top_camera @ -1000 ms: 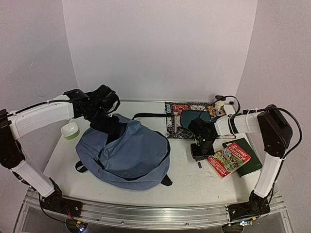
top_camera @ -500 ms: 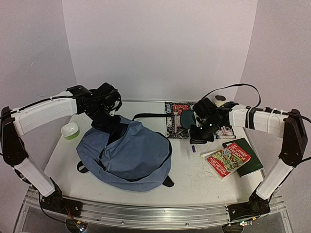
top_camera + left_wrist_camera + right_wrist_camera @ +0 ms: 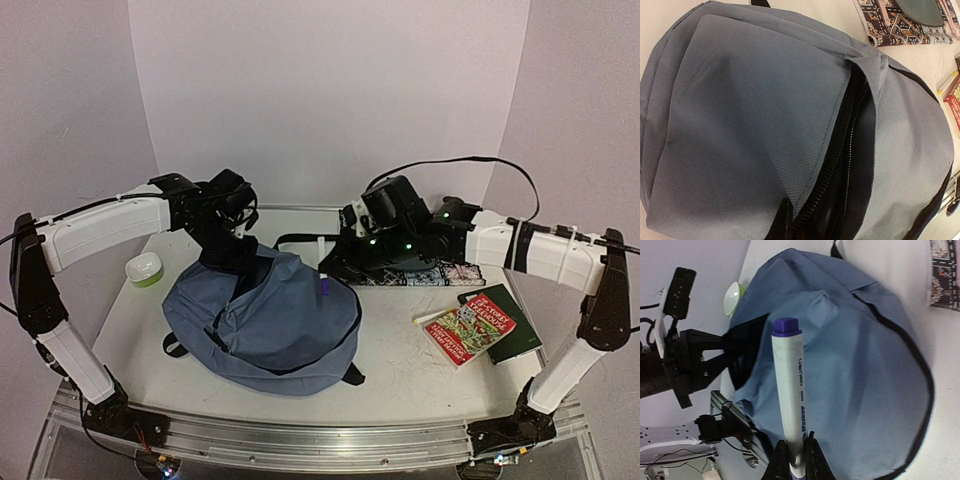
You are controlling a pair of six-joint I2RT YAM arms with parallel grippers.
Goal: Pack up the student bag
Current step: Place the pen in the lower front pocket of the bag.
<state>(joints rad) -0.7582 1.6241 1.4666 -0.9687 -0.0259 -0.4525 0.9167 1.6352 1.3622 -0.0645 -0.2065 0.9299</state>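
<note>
Right gripper (image 3: 795, 461), clamped on a purple-capped white marker (image 3: 789, 390), has swung from beside the books (image 3: 470, 328) to over the student bag (image 3: 270, 325), lying centre-left on the table (image 3: 400, 380) with its zip opening held agape by the clamped left gripper (image 3: 232, 252), so insertion looks next.

The zipper mouth (image 3: 840, 170) of the student bag (image 3: 280, 325) gapes at far left, pinched wide by the left gripper (image 3: 234, 268). Bare table (image 3: 400, 372) lies between bag and books (image 3: 470, 330), near right.
</note>
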